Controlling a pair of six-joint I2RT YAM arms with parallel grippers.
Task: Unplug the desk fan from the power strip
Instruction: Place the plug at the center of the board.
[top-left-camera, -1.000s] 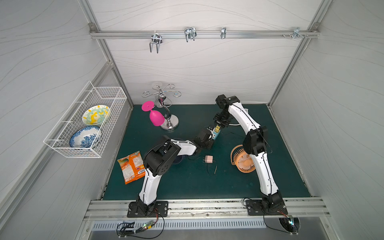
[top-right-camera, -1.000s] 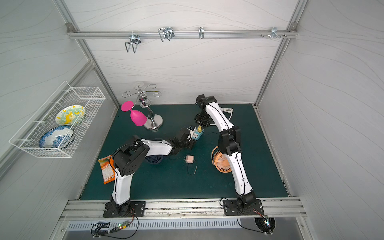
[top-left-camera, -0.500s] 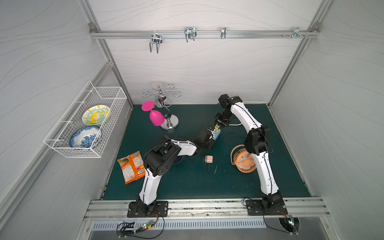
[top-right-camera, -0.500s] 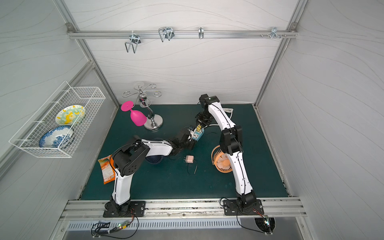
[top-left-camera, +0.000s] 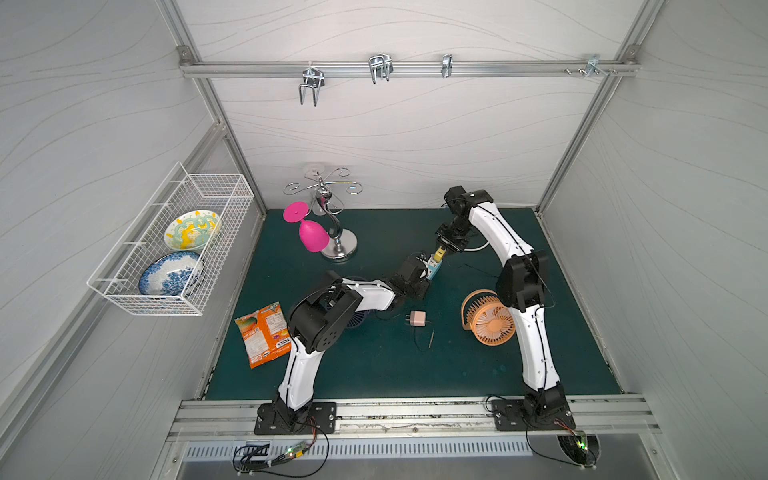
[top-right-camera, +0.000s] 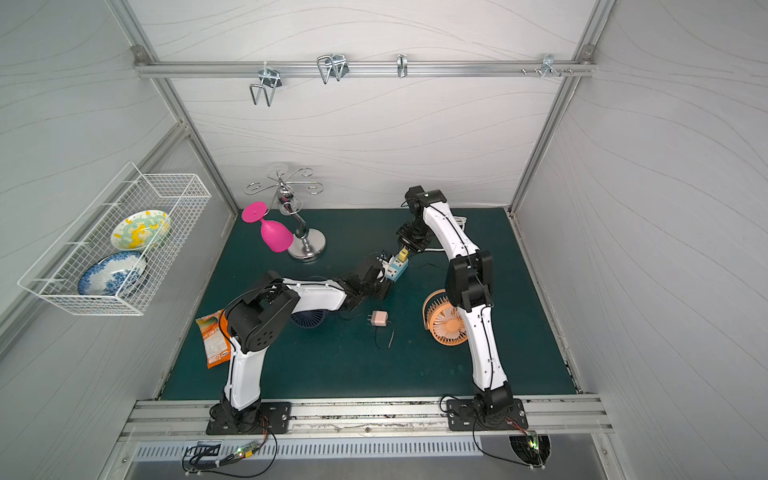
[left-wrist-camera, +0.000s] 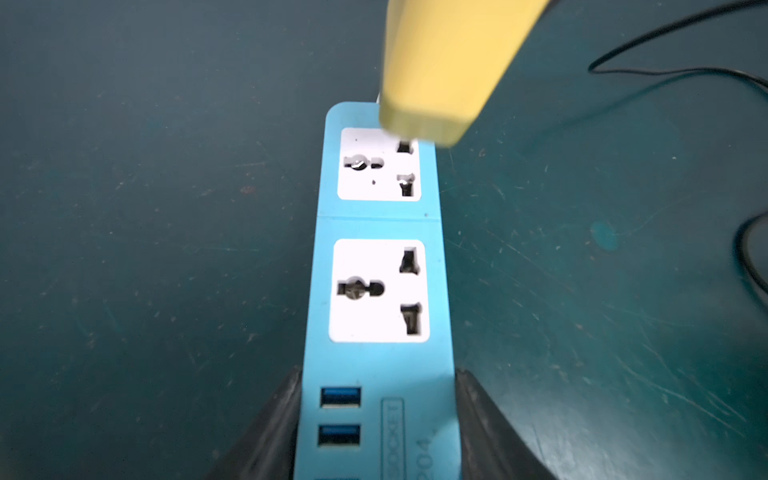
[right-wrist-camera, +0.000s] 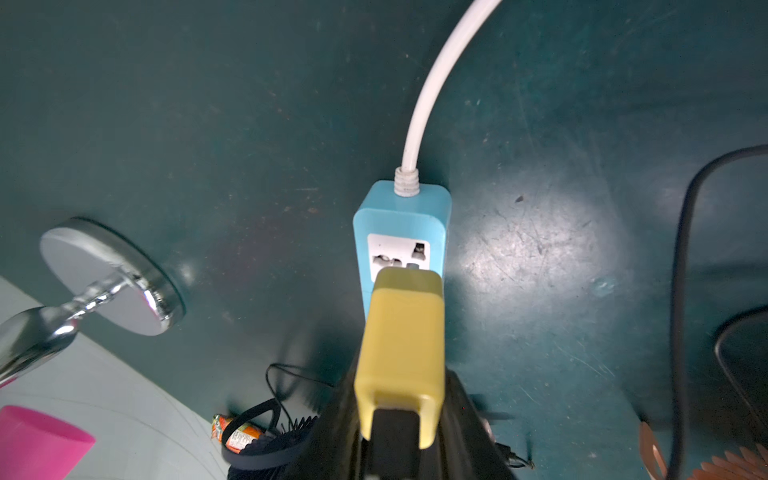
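Pulled free: the right pincer (right-wrist-camera: 399, 415), clamped on the yellow plug (right-wrist-camera: 401, 332), has lifted it clear of the end socket (left-wrist-camera: 378, 164), while the left pincer (left-wrist-camera: 379, 415) grips the light-blue power strip (left-wrist-camera: 376, 220) at the centre of the desk (left-wrist-camera: 124, 208). The unplugging looks essentially done; both sockets stand empty.

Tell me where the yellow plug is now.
In a top view the yellow plug is mid-table, held by the right pincer just above the cord end of the blue power strip, which the left pincer clamps.
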